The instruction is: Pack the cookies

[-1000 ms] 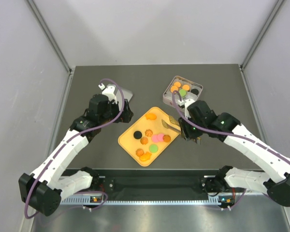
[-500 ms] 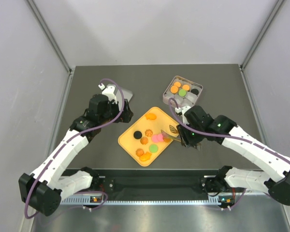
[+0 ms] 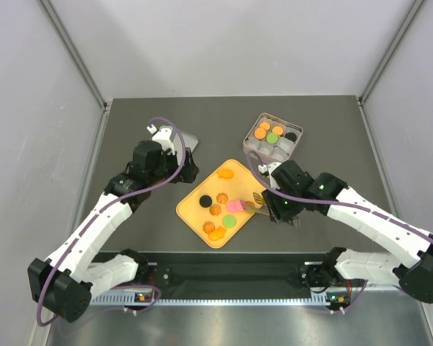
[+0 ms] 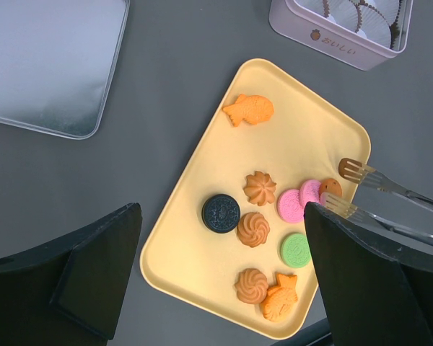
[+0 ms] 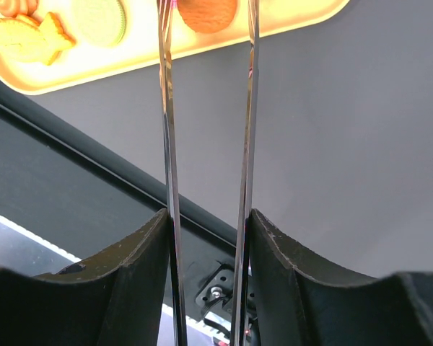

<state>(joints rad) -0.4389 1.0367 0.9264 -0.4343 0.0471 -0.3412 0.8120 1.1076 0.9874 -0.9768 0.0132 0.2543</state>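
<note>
— Top external view first: where do we find the cookies (image 4: pixel 260 189)?
— Most lie on the orange tray (image 4: pixel 289 94) in the middle of the worktop (image 3: pixel 332 115). A few more, orange, green and black, sit in the pink tin (image 4: pixel 332 43) beyond the tray's far right corner.
— And the right pincer (image 5: pixel 208 245)?
— We see it clamped on a pair of metal tongs (image 4: pixel 397 193), both thin arms running out between its fingers. From the left wrist camera, the forked tips reach over the tray's right edge, parted, with a small orange cookie (image 4: pixel 330 187) between them, next to two pink ones. We cannot tell whether the tips touch it.
— The left pincer (image 4: pixel 224 267)?
— Spread wide with nothing in it, hanging above the worktop beyond the tray's far left edge. A silver lid (image 4: pixel 50 58) lies flat on the worktop to its left.
</note>
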